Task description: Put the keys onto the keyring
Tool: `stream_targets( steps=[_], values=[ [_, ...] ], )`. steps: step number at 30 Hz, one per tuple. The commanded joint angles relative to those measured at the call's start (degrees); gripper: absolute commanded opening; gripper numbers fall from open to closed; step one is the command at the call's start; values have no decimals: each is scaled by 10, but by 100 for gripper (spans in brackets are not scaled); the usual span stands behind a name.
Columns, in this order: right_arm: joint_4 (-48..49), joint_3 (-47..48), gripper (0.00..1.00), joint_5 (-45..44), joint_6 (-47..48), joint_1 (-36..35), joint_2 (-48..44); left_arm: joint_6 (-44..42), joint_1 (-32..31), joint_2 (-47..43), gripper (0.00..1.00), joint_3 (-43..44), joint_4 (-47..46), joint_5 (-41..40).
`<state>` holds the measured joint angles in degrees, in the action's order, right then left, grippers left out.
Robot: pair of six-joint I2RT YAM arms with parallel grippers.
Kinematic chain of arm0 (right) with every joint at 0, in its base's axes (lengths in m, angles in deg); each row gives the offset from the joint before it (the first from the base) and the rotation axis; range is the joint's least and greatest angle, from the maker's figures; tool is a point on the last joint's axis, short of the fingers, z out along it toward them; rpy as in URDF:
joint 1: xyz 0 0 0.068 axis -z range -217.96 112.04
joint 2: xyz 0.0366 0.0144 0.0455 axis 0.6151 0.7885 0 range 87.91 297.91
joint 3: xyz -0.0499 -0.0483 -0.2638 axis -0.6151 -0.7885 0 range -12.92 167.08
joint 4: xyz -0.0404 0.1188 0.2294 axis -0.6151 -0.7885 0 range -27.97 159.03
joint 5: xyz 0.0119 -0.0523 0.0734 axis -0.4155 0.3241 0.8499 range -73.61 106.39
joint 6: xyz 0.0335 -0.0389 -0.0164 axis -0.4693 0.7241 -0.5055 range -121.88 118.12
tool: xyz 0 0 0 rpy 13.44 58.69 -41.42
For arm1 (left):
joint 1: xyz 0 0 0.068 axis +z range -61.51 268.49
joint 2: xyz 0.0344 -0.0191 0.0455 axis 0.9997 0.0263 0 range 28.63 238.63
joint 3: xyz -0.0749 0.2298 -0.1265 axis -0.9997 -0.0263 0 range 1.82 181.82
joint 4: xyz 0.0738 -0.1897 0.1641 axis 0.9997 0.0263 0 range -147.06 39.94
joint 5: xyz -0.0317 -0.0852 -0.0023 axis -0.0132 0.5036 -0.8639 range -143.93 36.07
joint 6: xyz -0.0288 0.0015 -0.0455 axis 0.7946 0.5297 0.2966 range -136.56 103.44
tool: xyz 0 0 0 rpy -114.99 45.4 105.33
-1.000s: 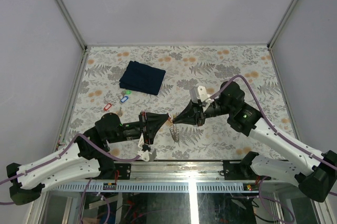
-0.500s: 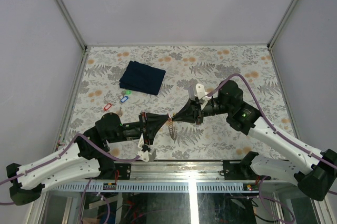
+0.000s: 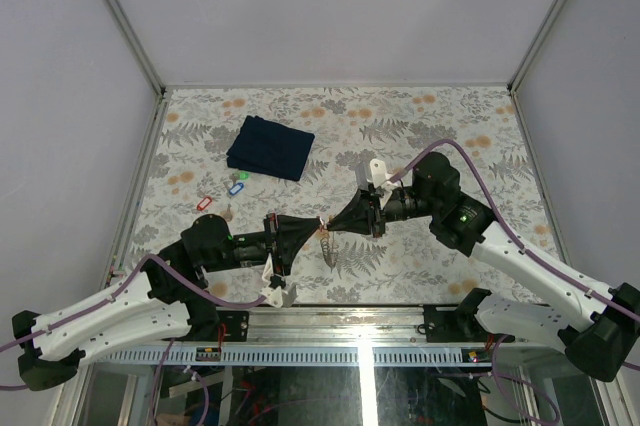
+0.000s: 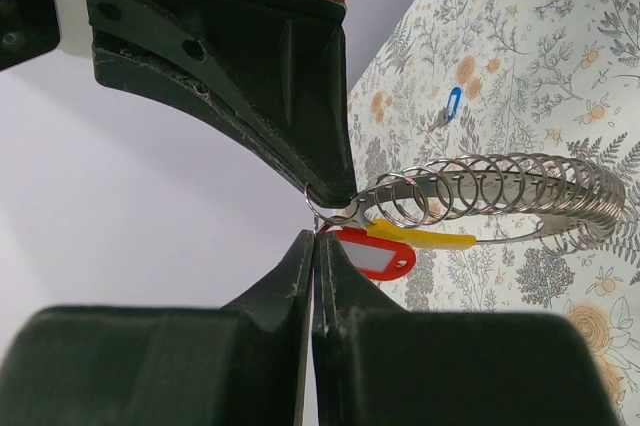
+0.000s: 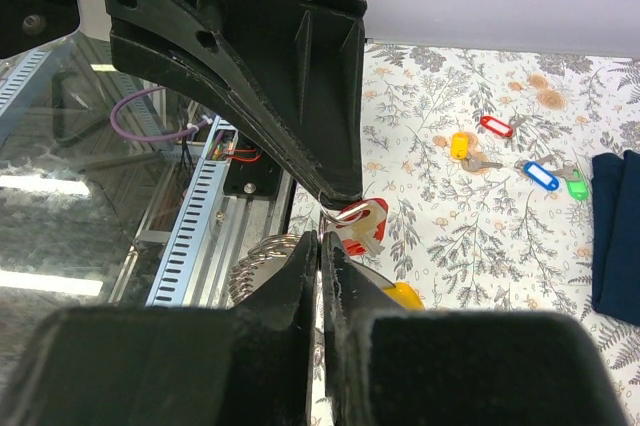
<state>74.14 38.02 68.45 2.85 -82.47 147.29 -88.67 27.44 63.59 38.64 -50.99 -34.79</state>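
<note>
Over the last second the right gripper [image 5: 320, 239] has hardly moved and the left gripper [image 4: 315, 239] has not shifted; the two still meet nose to nose. At that meeting point the keyring [image 4: 500, 191] hangs in the air above the near middle of the table [image 3: 450, 126], a grey wire strung with a coil of small rings. A red-tagged key [image 4: 375, 254] and a yellow-tagged key [image 4: 425, 239] sit at its gripped end. The left gripper's fingers are pressed together on that end of the keyring. The right gripper's fingers are pressed together too, with their tips against the same cluster, but I cannot tell whether they pinch anything. The left arm [image 3: 130, 311] reaches low and nearly flat towards the centre, and the right arm [image 3: 530, 266] is bent at the elbow with its wrist pointing left. Four loose keys, tagged red [image 5: 494, 125], yellow [image 5: 459, 146], blue [image 5: 540, 175] and green [image 5: 578, 186], lie well apart from the grippers on the table's left side. They are near a folded dark blue cloth [image 3: 270, 147].
</note>
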Motion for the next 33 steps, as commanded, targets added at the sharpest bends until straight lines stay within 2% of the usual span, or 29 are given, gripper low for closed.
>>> stream_targets(
  steps=[1, 16, 33],
  values=[
    [26, 34, 0, -9, 1, -2, 5, -10, 2, -5, 0, 11, -9, 11],
    [90, 13, 0, -53, -46, -2, -10, -13, 1, -2, 0, 13, 4, 10],
    [115, 1, 0, -89, -67, -2, -21, -10, 2, -5, 0, 9, -1, -5]
  ],
)
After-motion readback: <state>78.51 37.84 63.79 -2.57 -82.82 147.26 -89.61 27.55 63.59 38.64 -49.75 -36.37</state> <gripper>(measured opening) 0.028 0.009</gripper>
